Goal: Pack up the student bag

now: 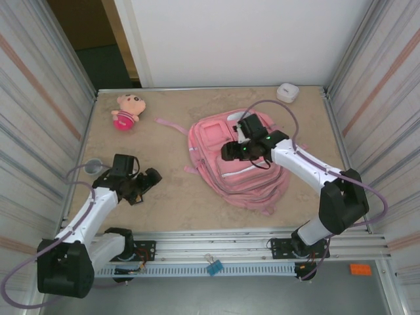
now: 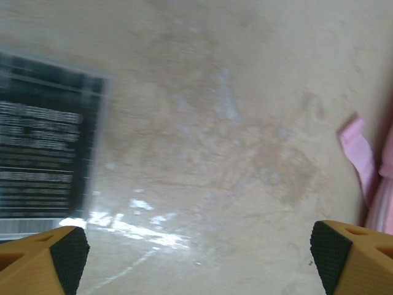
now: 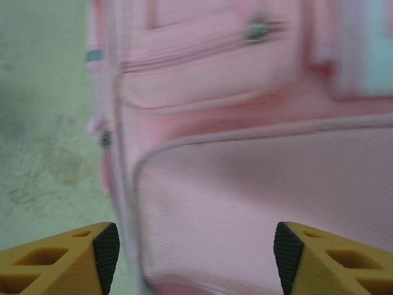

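The student bag [image 1: 252, 180] lies flat, front side up, right of the table's middle, its near end close to the front rail and its far end short of the back wall. Mostly bare table [image 1: 177, 203] opens to its left as far as the left wall, a narrower band runs along its right side, and a free strip runs behind it. The bag is pink fabric with zip pockets stacked on the front, a pale strip crossing one panel and piping round the pocket edges; a thin pink strap [image 1: 172, 125] trails out to the far left. In the right wrist view the pocket seams and a zip pull on the bag [image 3: 258, 184] are blurred. The right gripper [image 1: 230, 152] hangs over the bag's front, its fingers [image 3: 104, 249] apart, pink cloth between them and nothing clamped. The left gripper [image 1: 151, 178] hovers over bare table left of the bag, its claw spread wide and empty [image 2: 196, 258]; a blurred dark printed sheet [image 2: 43, 153] lies ahead to its left. A plush doll [image 1: 126, 110] sits in the far left corner and a small white object [image 1: 287, 92] sits at the far edge, both clear of the bag.
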### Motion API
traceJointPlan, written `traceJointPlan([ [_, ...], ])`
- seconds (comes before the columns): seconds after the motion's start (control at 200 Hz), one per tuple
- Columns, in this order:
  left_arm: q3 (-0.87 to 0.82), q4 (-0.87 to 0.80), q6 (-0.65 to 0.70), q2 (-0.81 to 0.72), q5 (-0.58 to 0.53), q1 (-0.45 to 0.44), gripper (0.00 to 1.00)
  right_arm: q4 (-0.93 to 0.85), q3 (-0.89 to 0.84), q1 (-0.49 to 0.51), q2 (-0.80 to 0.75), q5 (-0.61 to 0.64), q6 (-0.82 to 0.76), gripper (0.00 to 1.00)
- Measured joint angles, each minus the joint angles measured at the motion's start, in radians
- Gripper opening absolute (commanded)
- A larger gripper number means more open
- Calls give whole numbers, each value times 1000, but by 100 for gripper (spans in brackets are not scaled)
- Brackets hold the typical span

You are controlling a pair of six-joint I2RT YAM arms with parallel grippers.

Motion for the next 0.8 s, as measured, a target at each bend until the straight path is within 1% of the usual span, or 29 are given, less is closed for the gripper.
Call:
traceJointPlan([
  [0.035,11,12,3,12,2,-31,89,-8,-3,-49,-2,-12,7,70],
  [0.125,50,64,37,55,12,-109,86,-32,-18,-168,-10,-26,18,71],
  [0.205,84,123,83,103,37,-160,83,-68,-29,-216,-33,-25,6,71],
  [0.336,128,233,189,202,107,-209,79,-108,-35,-192,-103,-30,-84,69],
  [0.526,227,354,383,414,269,-222,78,-137,-54,-122,-225,-26,-237,69],
  [0.646,333,419,460,558,377,-222,78,-137,-74,-106,-263,-31,-279,69],
  [0.802,425,489,533,690,497,-221,80,-137,-106,-97,-295,-33,-299,68],
])
